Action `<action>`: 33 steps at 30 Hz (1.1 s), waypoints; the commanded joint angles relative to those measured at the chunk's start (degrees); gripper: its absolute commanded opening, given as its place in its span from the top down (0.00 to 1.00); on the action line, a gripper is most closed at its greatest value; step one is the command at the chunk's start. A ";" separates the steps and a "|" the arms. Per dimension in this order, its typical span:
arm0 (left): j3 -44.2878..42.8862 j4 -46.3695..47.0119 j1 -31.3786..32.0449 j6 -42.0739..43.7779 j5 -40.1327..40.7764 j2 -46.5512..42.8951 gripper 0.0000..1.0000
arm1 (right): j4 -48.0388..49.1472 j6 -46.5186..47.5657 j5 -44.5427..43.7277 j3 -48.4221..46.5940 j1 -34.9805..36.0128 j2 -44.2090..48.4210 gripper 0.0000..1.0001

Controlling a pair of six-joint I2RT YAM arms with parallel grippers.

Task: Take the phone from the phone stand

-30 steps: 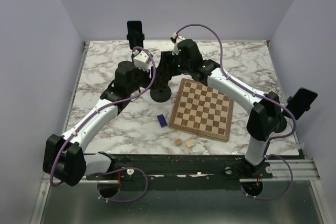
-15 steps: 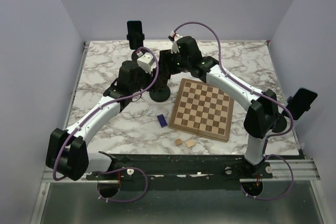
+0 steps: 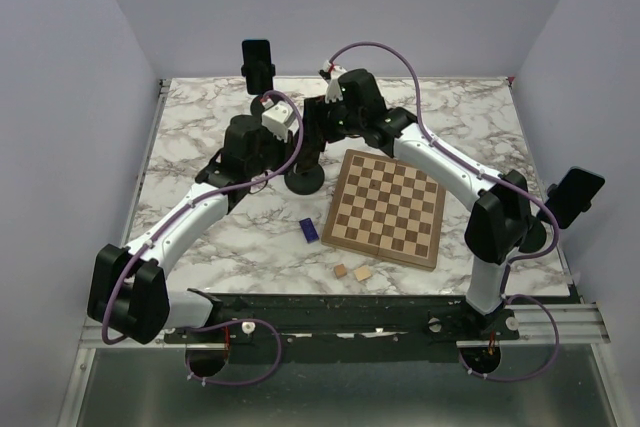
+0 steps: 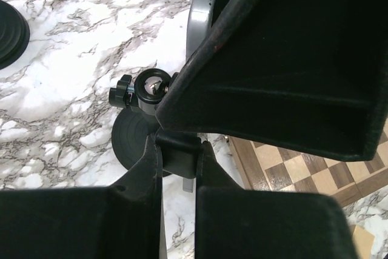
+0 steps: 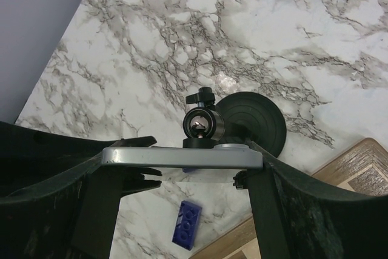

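Phone [image 5: 182, 157] sat at the phone stand [image 3: 305, 182], toward the middle of the marble tabletop [image 3: 190, 137], just left of the far-left corner of the chessboard [image 3: 388, 209]. Both arms met there.

In the right wrist view, the right pincer [image 5: 193, 163] was pressed onto the phone, with one dark finger at each end of its silver edge. The stand's ball joint [image 5: 203, 122] and round black base [image 5: 254, 119] lay just beyond it.

In the left wrist view, the left pincer [image 4: 179, 153] pinched a black part of the stand just beside the ball joint, its fingers [image 4: 148, 168] touching that part on either side.

A blue brick [image 3: 310, 231] lay on the near side of the stand, beside the board's left edge. Two small wooden blocks [image 3: 352, 272] lay close together by the board's near edge. Whether the phone was clear of its cradle could not be told.
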State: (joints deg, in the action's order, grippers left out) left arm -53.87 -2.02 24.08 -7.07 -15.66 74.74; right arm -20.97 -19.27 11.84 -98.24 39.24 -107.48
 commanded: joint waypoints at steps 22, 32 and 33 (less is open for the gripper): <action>1.63 7.02 -5.61 3.64 -18.28 2.77 1.00 | 9.53 11.07 14.82 2.26 -1.39 2.02 0.99; 0.16 4.42 -0.52 0.30 -4.76 2.82 1.00 | 11.42 -11.27 -10.00 15.71 0.22 13.29 0.00; -0.87 2.84 -0.52 0.29 -4.96 3.35 0.94 | 10.80 -11.37 -11.48 16.07 0.62 13.81 0.00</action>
State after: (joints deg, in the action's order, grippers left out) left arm -52.36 4.16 22.48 -4.75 -24.53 77.25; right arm -12.40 -23.68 10.04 -84.09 38.39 -96.79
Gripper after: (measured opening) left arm 0.308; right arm 0.996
